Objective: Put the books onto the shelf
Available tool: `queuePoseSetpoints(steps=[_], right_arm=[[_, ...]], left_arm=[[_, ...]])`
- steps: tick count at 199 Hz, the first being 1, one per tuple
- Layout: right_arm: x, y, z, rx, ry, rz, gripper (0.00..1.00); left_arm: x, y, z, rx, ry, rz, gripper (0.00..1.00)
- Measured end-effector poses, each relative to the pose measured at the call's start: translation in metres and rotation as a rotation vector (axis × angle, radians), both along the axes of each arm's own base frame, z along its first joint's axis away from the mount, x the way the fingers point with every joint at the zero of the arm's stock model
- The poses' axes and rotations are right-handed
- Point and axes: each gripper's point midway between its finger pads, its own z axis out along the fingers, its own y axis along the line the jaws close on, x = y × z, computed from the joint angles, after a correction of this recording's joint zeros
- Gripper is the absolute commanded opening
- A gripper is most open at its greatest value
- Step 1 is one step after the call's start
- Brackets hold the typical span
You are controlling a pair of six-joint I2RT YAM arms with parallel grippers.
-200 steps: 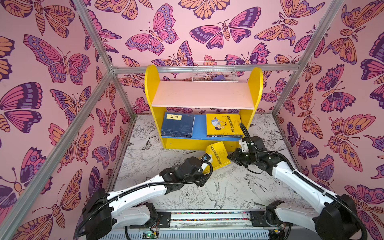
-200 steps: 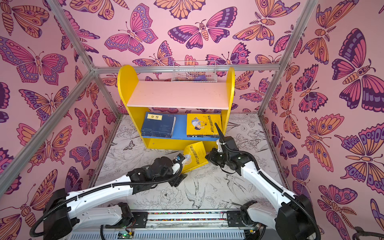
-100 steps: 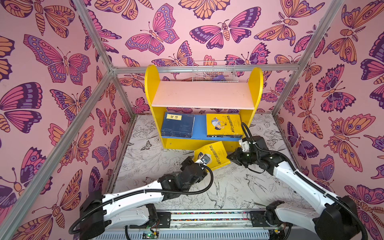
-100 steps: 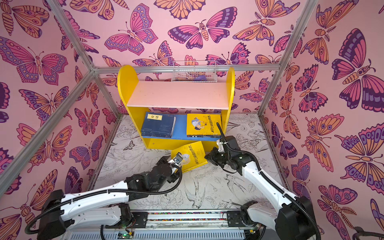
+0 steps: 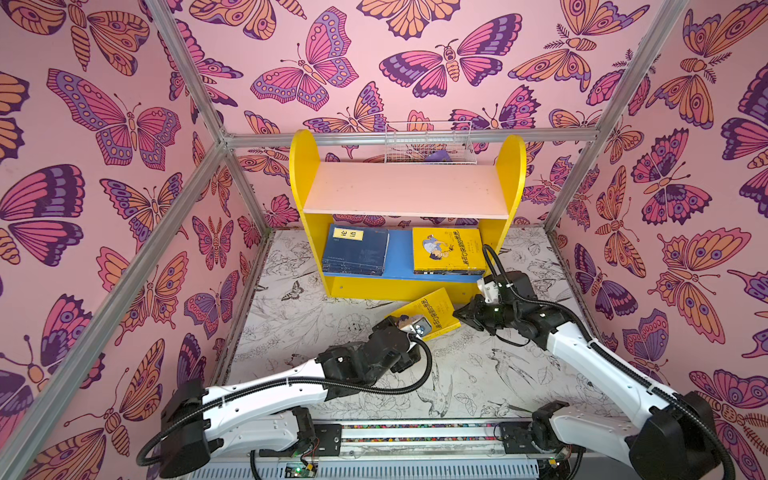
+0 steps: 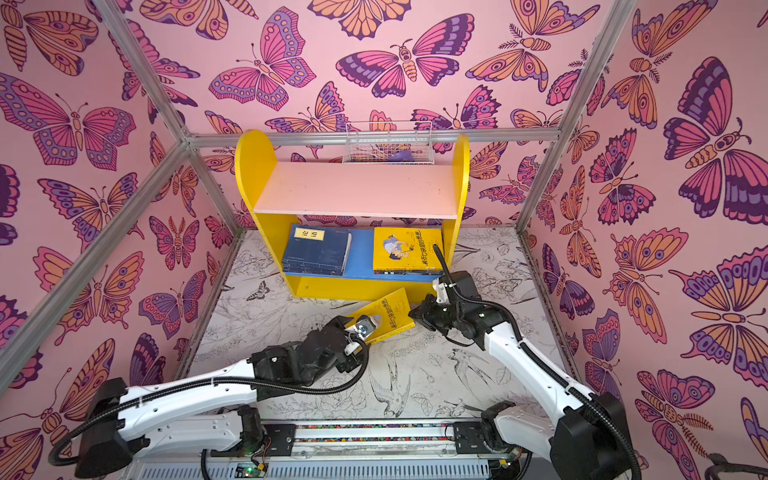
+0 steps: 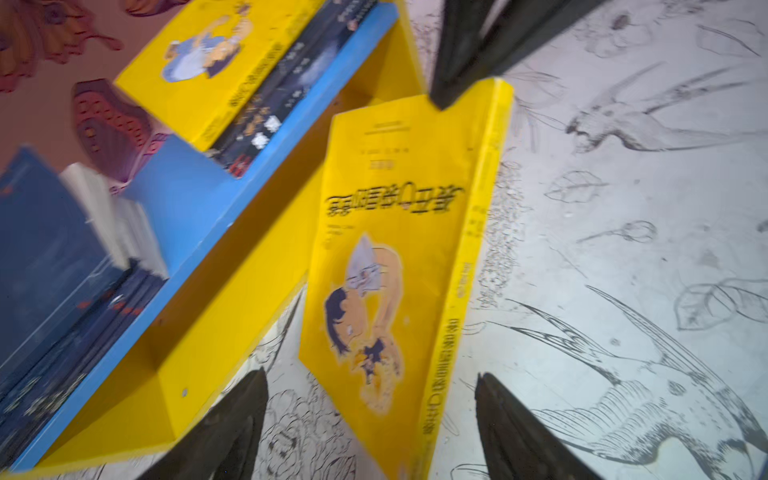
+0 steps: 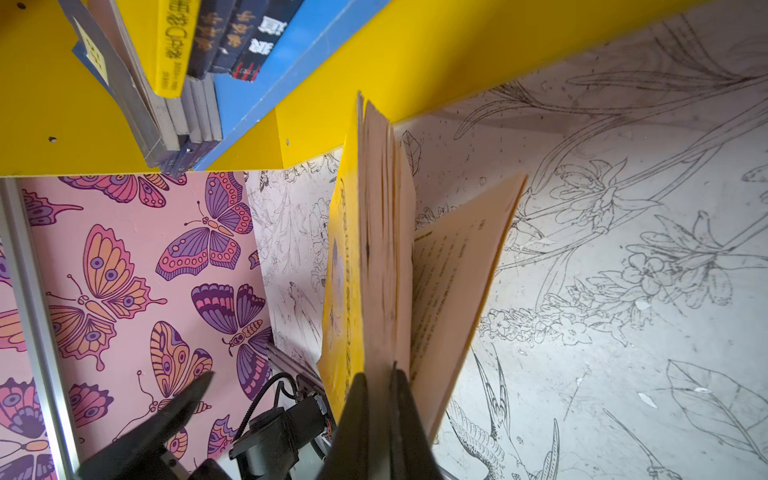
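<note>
Yellow book (image 5: 432, 311), a thin paperback with a cartoon child on its cover, hangs tilted just in front of the shelf (image 5: 303, 174) in both top views. Its long axis runs from near-left to far-right, and its far corner is close to the shelf's yellow base. The right gripper (image 5: 459, 313) is clamped on its right edge, and the left gripper (image 5: 405, 325) sits at its near corner. On the blue lower board a navy stack (image 5: 355, 253) and a yellow stack (image 5: 446, 251) lie flat with a bare strip between them. The floor mat (image 5: 332, 328) lies free to the left. From the left wrist, the cover faces the camera with its spine away from the shelf, and the left fingers (image 7: 237, 424) stand wide apart, clear of the near corner. From the right wrist, the jaws pinch the front cover and pages while the back cover (image 8: 457, 270) splays loose.
</note>
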Motion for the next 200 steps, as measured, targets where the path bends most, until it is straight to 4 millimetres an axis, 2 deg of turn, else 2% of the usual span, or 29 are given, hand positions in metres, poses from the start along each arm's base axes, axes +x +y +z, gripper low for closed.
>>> queuePoseSetpoints(steps=[36, 57, 71, 79, 96, 110, 120, 127, 143, 150, 171, 200], right_arm=[[0.002, 0.003, 0.007, 0.017, -0.008, 0.009, 0.00], [0.001, 0.004, 0.008, 0.024, -0.006, 0.017, 0.00], [0.000, 0.005, 0.008, 0.028, -0.004, 0.022, 0.00], [0.000, 0.005, 0.009, 0.030, -0.003, 0.023, 0.00], [0.000, 0.005, 0.009, 0.031, -0.002, 0.023, 0.00], [0.000, 0.004, 0.009, 0.031, -0.003, 0.020, 0.00], [0.001, 0.002, 0.009, 0.030, -0.001, 0.010, 0.00], [0.001, 0.000, 0.010, 0.032, 0.002, 0.002, 0.11], [0.001, -0.002, 0.017, 0.045, -0.014, -0.009, 0.49], [0.001, -0.004, 0.022, 0.052, -0.028, -0.013, 0.58], [0.001, -0.013, 0.040, 0.075, -0.083, -0.038, 0.67], [0.000, -0.014, 0.052, 0.115, -0.108, -0.034, 0.68]], left_arm=[[-0.001, -0.025, -0.025, 0.086, 0.053, -0.084, 0.80], [0.010, -0.028, -0.047, 0.178, 0.031, -0.062, 0.79], [0.021, -0.027, -0.062, 0.256, -0.008, -0.035, 0.73], [0.027, -0.026, -0.069, 0.291, -0.031, -0.018, 0.65], [0.037, -0.025, -0.078, 0.352, -0.076, 0.001, 0.36], [0.042, -0.025, -0.076, 0.352, -0.099, 0.019, 0.13], [0.047, -0.024, -0.071, 0.335, -0.116, 0.044, 0.04], [0.049, -0.024, -0.068, 0.330, -0.125, 0.050, 0.00], [0.050, -0.024, -0.061, 0.297, -0.134, 0.059, 0.00], [0.049, -0.022, -0.058, 0.278, -0.137, 0.058, 0.00], [0.041, -0.016, -0.047, 0.223, -0.147, 0.042, 0.00], [0.038, -0.013, -0.024, 0.143, -0.180, 0.041, 0.00]])
